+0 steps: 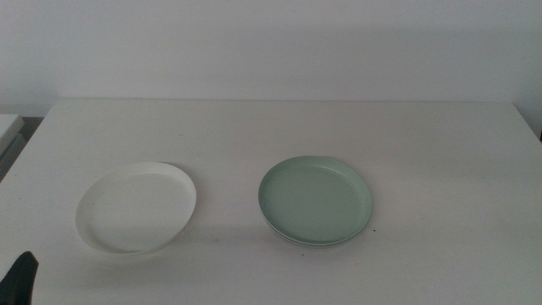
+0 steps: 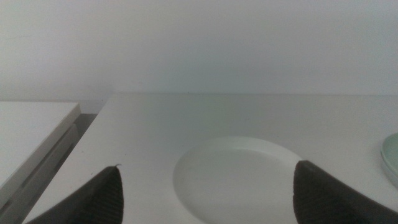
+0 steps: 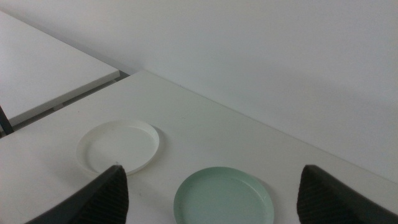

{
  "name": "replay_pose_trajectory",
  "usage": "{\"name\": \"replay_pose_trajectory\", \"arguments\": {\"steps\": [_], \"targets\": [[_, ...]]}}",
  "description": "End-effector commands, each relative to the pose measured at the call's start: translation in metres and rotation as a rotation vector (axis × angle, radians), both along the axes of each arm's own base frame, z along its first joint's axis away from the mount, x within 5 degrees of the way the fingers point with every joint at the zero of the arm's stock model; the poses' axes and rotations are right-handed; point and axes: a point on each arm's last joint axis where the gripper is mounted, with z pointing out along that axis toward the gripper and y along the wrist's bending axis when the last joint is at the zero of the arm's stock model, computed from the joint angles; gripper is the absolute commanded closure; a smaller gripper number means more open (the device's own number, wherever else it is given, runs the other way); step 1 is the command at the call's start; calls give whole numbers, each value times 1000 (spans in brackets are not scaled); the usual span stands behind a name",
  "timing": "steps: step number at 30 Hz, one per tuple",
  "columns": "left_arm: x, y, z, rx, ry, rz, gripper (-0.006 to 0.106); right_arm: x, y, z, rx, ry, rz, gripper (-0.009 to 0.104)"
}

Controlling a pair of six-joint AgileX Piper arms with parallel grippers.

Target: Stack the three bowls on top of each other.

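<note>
The white bowl [image 1: 137, 207] lies on the left half of the table. To its right, the mint green bowl [image 1: 315, 198] rests on top of another bowl, and only a pale grey rim [image 1: 309, 244] of that one shows at the front. At the picture's bottom left corner, my left gripper [image 1: 21, 278] waits just short of the white bowl [image 2: 239, 177]. In its wrist view the left gripper [image 2: 208, 167] is open and holds nothing. My right gripper [image 3: 212, 168] is open and empty, held high, short of the green bowl [image 3: 224, 199] and white bowl [image 3: 118, 148]. It is out of the middle view.
A second white surface [image 1: 7, 127] stands beside the table's left edge, with a dark gap between them [image 2: 68, 146]. A plain white wall [image 1: 271, 42] runs behind the table's far edge.
</note>
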Motion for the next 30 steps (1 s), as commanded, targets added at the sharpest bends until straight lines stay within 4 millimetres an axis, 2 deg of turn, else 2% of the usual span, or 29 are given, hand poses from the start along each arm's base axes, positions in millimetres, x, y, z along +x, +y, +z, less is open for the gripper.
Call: {"name": "replay_pose_trajectory", "arguments": {"steps": [1, 3, 5, 7, 10, 13, 15, 17, 21, 25, 30], "targets": [[1, 1, 0, -6, 10, 16, 7, 0, 0, 0, 0, -6, -3, 2], [6, 2, 13, -33, 49, 39, 7, 0, 0, 0, 0, -6, -3, 2], [15, 2, 39, -94, 116, 57, 7, 0, 0, 0, 2, -5, -2, 2], [28, 3, 67, -124, 267, 68, 7, 0, 0, 0, 0, -6, -3, 2], [53, 3, 97, -134, 526, 60, 7, 0, 0, 0, 0, -6, -3, 2], [74, 3, 113, -146, 749, 35, 7, 0, 0, 0, 0, -6, -3, 2], [89, 3, 116, -161, 854, 22, 7, 0, 0, 0, 0, -6, -3, 2], [106, 2, 115, -187, 946, 5, 7, 0, 0, 0, 0, -6, -3, 2], [148, 7, 98, -152, 929, -19, 7, 0, 0, 0, 0, -6, -3, 2], [191, 28, 76, -162, 1022, 22, 7, 0, 0, 0, 0, -6, -3, 2], [240, 56, 38, -87, 1115, -127, 7, 0, 0, 0, 0, -6, -3, 2]]}}
